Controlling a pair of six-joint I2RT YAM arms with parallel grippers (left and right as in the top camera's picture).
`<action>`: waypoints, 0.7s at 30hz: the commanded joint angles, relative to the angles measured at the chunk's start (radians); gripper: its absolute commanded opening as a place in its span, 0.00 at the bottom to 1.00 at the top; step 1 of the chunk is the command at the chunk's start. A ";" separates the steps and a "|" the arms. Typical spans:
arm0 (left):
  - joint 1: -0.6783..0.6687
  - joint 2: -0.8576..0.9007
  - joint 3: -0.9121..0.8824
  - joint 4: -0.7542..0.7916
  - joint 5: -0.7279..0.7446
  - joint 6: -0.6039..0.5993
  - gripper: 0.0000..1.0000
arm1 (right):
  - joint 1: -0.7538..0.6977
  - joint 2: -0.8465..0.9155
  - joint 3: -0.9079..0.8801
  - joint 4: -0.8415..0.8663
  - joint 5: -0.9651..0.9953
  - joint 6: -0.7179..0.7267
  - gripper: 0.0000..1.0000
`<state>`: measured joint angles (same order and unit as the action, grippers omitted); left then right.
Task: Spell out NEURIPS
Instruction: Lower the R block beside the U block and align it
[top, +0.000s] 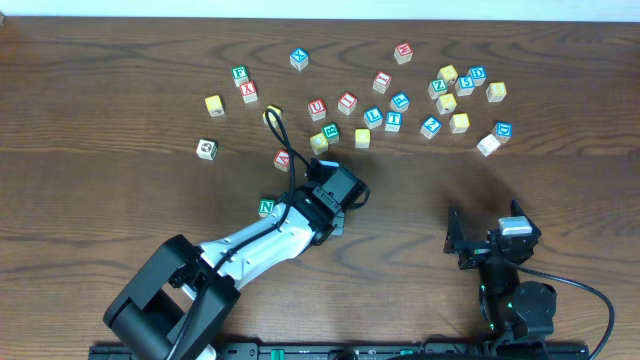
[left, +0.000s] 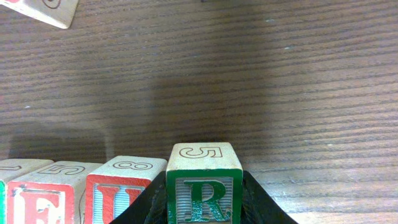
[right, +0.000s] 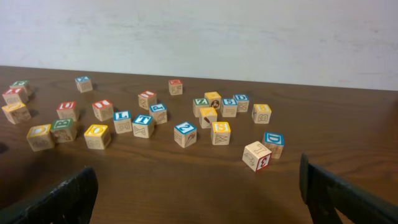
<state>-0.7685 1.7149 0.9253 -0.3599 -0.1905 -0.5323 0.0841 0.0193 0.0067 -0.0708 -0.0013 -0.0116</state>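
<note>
One green R block, a 5 on its top face, is clamped between the dark fingers of the left gripper. That is seen in the left wrist view only. Its base runs off the bottom of that view, so I cannot tell whether it is touching the table.

- Just left of it in the same view are a red U block, then a red E block, side by side in a row. The edge of a further block sits at the frame's left border, letter unreadable.
- Overhead, the arm and wrist cover the R, U and E entirely. The gripper lies mid-table. A green N block shows beside the forearm, on the side nearer the left edge.
- Overhead also gives the loose blocks, scattered across the far half of the table, the nearest close by the left gripper's wrist.
- The right wrist view reads those letters from the side. A yellow S block stands among them, with blue L and T blocks to its left.
- The right gripper has its fingers spread wide with nothing between them. Overhead it sits at the near right edge.
</note>
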 joint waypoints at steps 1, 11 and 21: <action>0.001 0.015 0.000 -0.005 -0.032 -0.023 0.08 | -0.005 0.001 -0.001 -0.005 -0.002 0.007 0.99; 0.002 0.015 0.000 -0.005 -0.032 -0.023 0.07 | -0.005 0.001 -0.001 -0.005 -0.002 0.007 0.99; 0.001 0.015 0.000 -0.024 -0.067 -0.049 0.08 | -0.005 0.001 -0.001 -0.005 -0.002 0.007 0.99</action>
<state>-0.7685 1.7149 0.9253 -0.3775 -0.2214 -0.5617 0.0841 0.0193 0.0067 -0.0711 -0.0013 -0.0116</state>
